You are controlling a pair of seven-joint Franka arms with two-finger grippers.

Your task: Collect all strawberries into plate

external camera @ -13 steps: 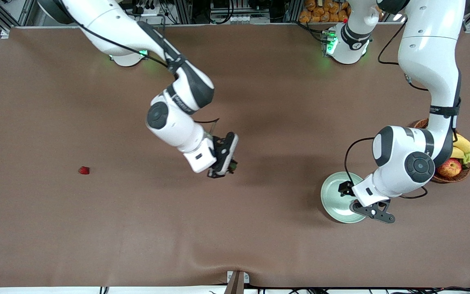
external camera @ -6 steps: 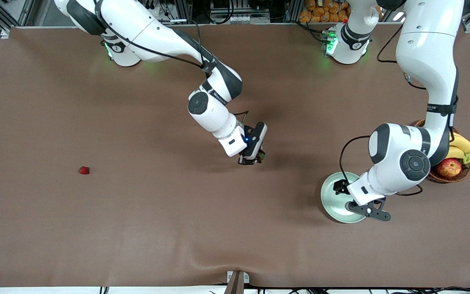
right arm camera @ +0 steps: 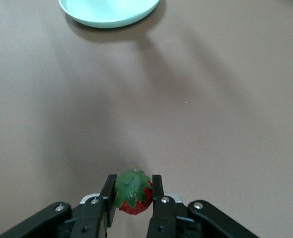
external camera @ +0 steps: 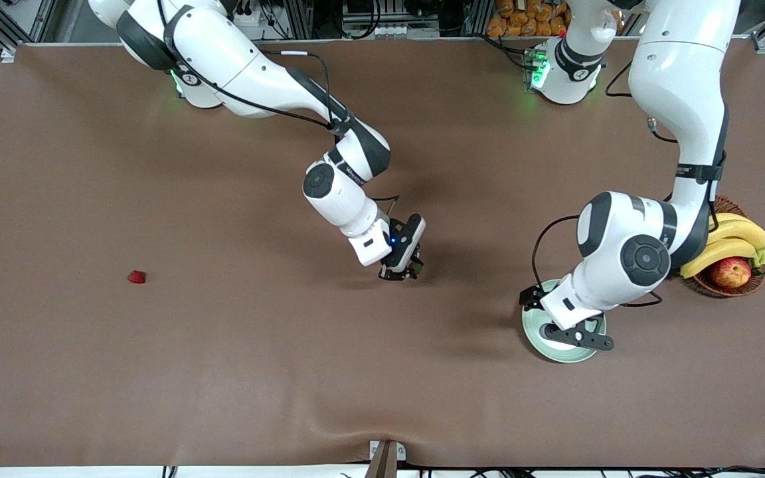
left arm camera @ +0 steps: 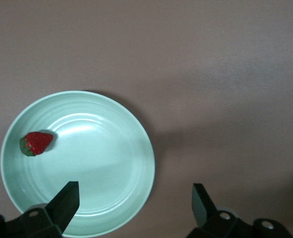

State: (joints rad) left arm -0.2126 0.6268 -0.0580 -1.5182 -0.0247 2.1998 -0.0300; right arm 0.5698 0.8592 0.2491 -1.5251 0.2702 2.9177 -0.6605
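right end effector [external camera: 401, 271]: up over the middle of the table [external camera: 223, 372], clamped on a strawberry; in the right wrist view the fingers [right arm camera: 107, 198] pinch it from both sides
held strawberry [right arm camera: 133, 191]: red, green cap facing the wrist camera, off the table surface
left end effector [external camera: 575, 337]: over the plate, jaws spread wide, nothing between them; fingertips [left arm camera: 67, 196] apart in the left wrist view
plate [external camera: 534, 330]: pale mint-green, round, raised rim, on the table toward the left arm's end, nearer the front camera than the basket; partly covered by the left arm in the front view
strawberry in plate [left arm camera: 36, 143]: lying on its side inside the plate near the rim, seen in the left wrist view only
loose strawberry [external camera: 136, 277]: alone on the table toward the right arm's end, well apart from the plate and both end effectors
basket [external camera: 748, 284]: brown wicker, at the left arm's end of the table, just beside the left arm's elbow
bananas [external camera: 728, 242]: yellow, in the basket
apple [external camera: 730, 272]: red-yellow, in the basket, nearer the front camera than the bananas
table cover: brown, plain
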